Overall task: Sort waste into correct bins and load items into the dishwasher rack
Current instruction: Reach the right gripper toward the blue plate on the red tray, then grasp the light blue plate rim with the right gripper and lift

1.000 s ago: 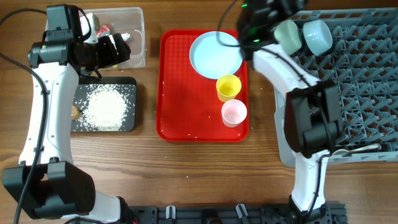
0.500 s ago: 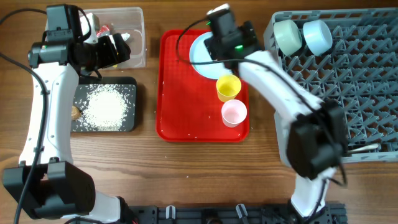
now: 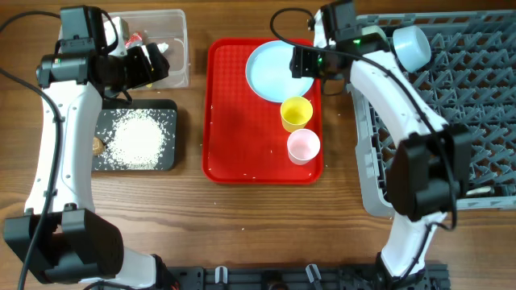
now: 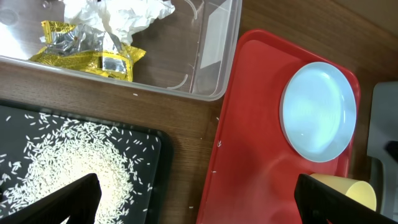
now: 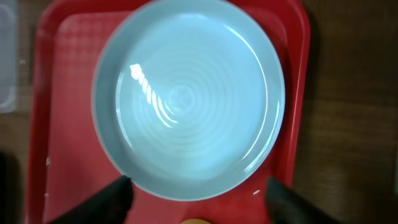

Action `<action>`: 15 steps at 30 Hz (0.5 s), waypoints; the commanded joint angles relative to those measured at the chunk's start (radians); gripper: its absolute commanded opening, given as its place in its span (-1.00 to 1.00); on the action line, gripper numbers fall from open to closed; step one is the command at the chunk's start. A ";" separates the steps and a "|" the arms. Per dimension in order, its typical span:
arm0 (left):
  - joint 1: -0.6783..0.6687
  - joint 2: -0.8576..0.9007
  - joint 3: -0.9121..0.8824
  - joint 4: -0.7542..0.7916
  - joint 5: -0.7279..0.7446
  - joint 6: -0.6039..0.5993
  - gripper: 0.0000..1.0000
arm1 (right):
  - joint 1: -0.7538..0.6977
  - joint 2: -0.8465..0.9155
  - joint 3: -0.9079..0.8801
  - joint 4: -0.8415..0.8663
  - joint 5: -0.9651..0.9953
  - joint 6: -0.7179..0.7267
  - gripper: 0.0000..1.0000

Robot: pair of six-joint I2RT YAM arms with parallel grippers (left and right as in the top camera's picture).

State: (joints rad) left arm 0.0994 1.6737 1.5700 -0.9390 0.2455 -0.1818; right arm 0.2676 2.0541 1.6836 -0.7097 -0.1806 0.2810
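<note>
Your right claw (image 5: 199, 186) hung over the light-blue plate (image 5: 189, 96), fingers apart and clamped on nothing, straddling the rim at the bottom of the wrist view. The plate lay flat on the red tray (image 3: 242, 153), top centre of the overhead frame, so a grip on its rim looked like your only way to lift it. The yellow cup (image 3: 296, 113) and pink cup (image 3: 303, 147) stood just below it. A bowl (image 3: 411, 47) sat in the dishwasher rack (image 3: 468, 121) at right. Your left claw (image 4: 198, 186) was spread wide and empty at upper left, by the clear tub (image 4: 214, 62) holding tissue (image 4: 118, 12) and wrappers (image 4: 87, 53), probably parked clear of the right arm.
</note>
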 commanded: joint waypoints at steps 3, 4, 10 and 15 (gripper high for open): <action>0.001 -0.005 0.005 0.002 0.008 -0.006 1.00 | 0.008 0.136 -0.010 0.018 -0.002 0.163 0.03; 0.001 -0.005 0.005 0.002 0.008 -0.006 1.00 | 0.009 0.152 -0.010 0.022 0.018 0.196 -0.02; 0.001 -0.005 0.005 0.002 0.008 -0.006 1.00 | 0.014 0.202 -0.010 0.047 0.055 0.278 -0.13; 0.001 -0.005 0.005 0.002 0.008 -0.006 1.00 | 0.015 0.194 -0.008 0.064 0.047 0.276 -0.22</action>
State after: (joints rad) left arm 0.0994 1.6737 1.5700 -0.9390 0.2455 -0.1818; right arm 0.2764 2.2368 1.6779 -0.6544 -0.1486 0.5377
